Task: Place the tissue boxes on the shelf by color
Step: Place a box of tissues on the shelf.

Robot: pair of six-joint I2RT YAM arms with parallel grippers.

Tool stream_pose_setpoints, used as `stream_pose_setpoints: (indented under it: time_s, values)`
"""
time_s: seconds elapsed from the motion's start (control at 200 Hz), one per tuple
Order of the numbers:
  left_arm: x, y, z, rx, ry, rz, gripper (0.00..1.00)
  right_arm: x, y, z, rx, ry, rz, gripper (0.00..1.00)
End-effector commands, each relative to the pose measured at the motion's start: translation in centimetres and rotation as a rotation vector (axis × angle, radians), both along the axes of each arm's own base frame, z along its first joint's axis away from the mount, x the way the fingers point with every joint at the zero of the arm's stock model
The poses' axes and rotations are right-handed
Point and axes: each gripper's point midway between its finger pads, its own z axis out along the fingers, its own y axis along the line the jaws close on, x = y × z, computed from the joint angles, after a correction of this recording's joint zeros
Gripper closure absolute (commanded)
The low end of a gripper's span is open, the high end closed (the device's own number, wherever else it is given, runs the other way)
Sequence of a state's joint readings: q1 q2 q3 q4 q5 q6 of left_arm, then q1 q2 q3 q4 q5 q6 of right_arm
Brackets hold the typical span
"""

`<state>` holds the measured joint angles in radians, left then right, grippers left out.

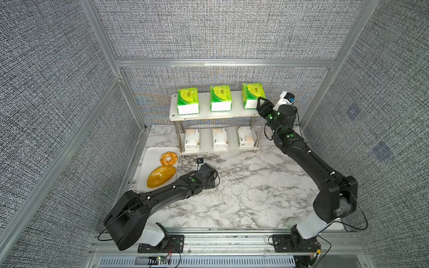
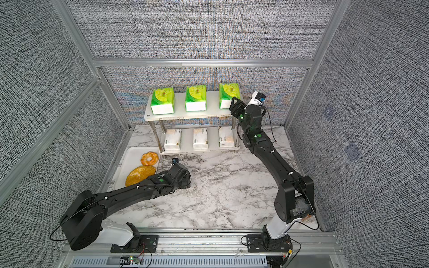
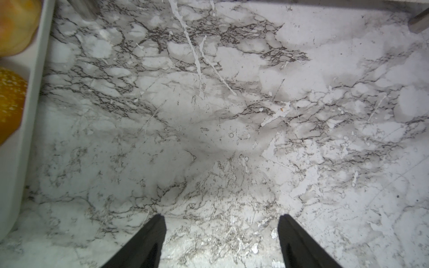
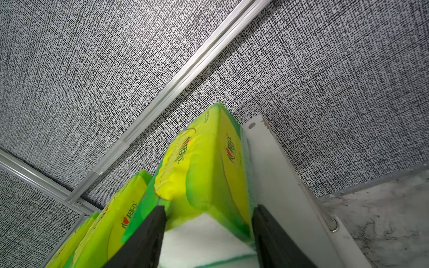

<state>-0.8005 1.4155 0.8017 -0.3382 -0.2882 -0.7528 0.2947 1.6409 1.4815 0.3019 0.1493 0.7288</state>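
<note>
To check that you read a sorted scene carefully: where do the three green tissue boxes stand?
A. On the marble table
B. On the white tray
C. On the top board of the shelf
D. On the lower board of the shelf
C: the green tissue boxes stand in a row on the top board of the shelf, with the white tissue boxes on the board below.

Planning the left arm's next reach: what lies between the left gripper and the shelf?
Only bare marble tabletop; the left wrist view shows it from the left gripper up to the shelf legs.
</note>
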Motion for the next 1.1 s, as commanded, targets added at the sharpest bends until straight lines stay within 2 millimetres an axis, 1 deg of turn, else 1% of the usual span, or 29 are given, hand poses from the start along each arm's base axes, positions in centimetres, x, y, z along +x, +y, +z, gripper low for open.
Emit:
stream_pose_setpoints:
  time_s: [0.0, 0.155, 0.295, 0.36, 0.435, 0.696, 0.816, 0.891, 0.971, 1.021, 1.096]
  values:
    - [0.2, 0.1, 0.2, 0.000, -0.012, 0.010, 0.19, -0.2, -0.8, 0.5, -0.011, -0.016, -0.035, 0.37]
    - [0.3, 0.0, 0.2, 0.000, -0.010, 0.008, 0.19, -0.2, -0.5, 0.8, -0.010, -0.022, -0.014, 0.37]
    - [0.2, 0.1, 0.3, 0.001, -0.013, 0.009, 0.19, -0.1, -0.4, 0.4, -0.008, -0.014, -0.010, 0.36]
    - [0.2, 0.2, 0.4, 0.001, -0.014, 0.010, 0.19, -0.2, -0.4, 0.4, -0.012, -0.013, -0.012, 0.32]
    - [0.3, 0.1, 0.5, 0.000, -0.016, 0.009, 0.19, -0.6, -0.7, 0.8, -0.017, -0.023, -0.020, 0.30]
    - [0.6, -0.2, 0.9, 0.001, -0.024, 0.001, 0.19, -2.2, -1.8, 2.9, -0.039, -0.072, -0.059, 0.16]
    - [0.9, 0.0, 1.3, 0.017, -0.036, 0.003, 0.19, -2.9, -2.1, 3.0, -0.068, -0.071, -0.070, 0.11]
    - [1.3, 0.3, 2.0, 0.030, -0.057, 0.007, 0.19, -3.5, -2.5, 2.4, -0.101, -0.053, -0.080, 0.08]
    - [1.8, 0.6, 2.7, 0.035, -0.075, 0.014, 0.19, -4.4, -2.8, 1.3, -0.151, -0.029, -0.082, 0.07]
    - [2.3, 1.0, 3.2, 0.041, -0.087, 0.022, 0.19, -5.0, -2.9, 0.4, -0.199, -0.009, -0.075, 0.06]
    - [3.1, 1.7, 4.1, 0.045, -0.107, 0.037, 0.19, -5.9, -2.7, -1.7, -0.278, 0.038, -0.047, 0.05]
